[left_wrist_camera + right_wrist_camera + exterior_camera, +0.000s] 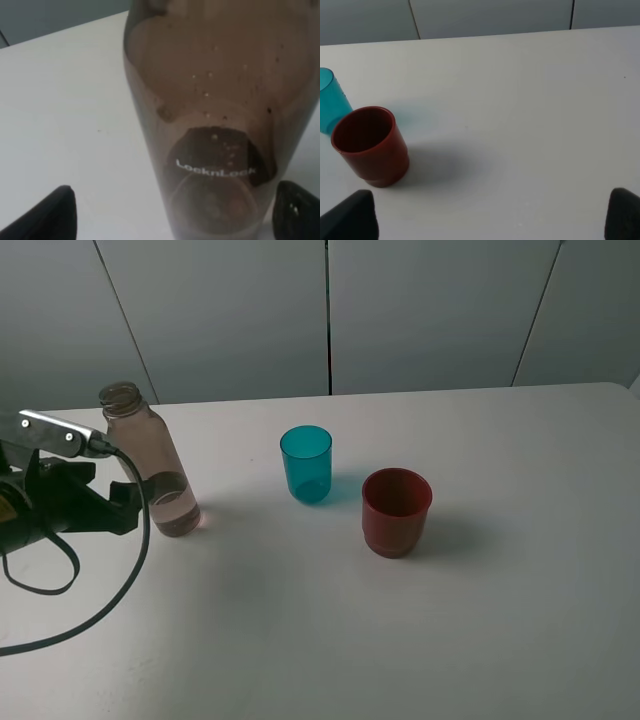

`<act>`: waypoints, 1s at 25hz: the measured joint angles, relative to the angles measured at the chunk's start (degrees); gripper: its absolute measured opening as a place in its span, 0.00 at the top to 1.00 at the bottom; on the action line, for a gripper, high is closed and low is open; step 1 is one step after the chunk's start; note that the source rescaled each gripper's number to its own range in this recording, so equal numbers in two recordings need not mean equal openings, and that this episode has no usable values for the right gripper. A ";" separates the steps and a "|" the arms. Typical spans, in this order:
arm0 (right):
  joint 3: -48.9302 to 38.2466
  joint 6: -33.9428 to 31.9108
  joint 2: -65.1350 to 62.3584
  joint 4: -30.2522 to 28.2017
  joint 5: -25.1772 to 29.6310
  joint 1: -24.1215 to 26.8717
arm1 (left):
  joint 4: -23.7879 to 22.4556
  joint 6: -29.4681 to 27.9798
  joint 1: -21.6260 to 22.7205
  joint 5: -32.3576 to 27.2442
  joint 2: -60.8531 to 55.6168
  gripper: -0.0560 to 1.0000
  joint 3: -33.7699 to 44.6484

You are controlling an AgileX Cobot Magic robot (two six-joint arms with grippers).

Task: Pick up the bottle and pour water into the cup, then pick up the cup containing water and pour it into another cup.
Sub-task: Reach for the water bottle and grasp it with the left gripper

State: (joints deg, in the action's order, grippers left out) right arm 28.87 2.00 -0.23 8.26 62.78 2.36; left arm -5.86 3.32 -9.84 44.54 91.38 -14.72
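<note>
A tall, slim, clear brown-tinted plastic bottle (pixel 150 465) with an open threaded neck stands on the white counter (pixel 300 640) near its left edge. A shallow pool of water sits at its bottom and droplets cling to the inside wall. The left tool (pixel 174 220) is spread wide around the bottle's lower body. One finger is close to the wall, the other is well clear, and neither presses on it.

The small translucent teal plastic tumbler (pixel 306 465) stands around the middle of the counter. The wider opaque dark-red plastic cup (pixel 396 510) is just beside it, toward the right and near edges. The right tool (pixel 487 220) hangs spread wide and empty, on the red cup's right-edge side.

The bottle looks light, being almost empty, and its smooth round wall is likely slippery and a little yielding. Being tall and narrow, it should topple from an uneven push, so the tool ought to centre first. A grip around the lower-middle body, square to the wall, seems best, with firm but not crushing pressure. With no cap, any early tilt would spill.
</note>
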 joint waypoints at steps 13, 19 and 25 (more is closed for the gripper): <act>0.00 0.00 0.00 0.00 0.00 0.00 | -1.52 0.00 0.00 -1.82 0.42 0.00 -3.32; 0.00 0.00 0.00 0.00 0.00 0.00 | -3.12 0.00 0.00 -1.96 0.42 0.00 -3.32; 0.00 0.00 0.00 0.00 0.00 0.00 | -6.77 0.00 0.00 -3.20 0.42 0.00 -3.32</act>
State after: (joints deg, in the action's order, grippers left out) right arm 28.87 2.00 -0.23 8.26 62.78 2.36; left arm -12.63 3.32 -9.84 41.34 91.81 -18.04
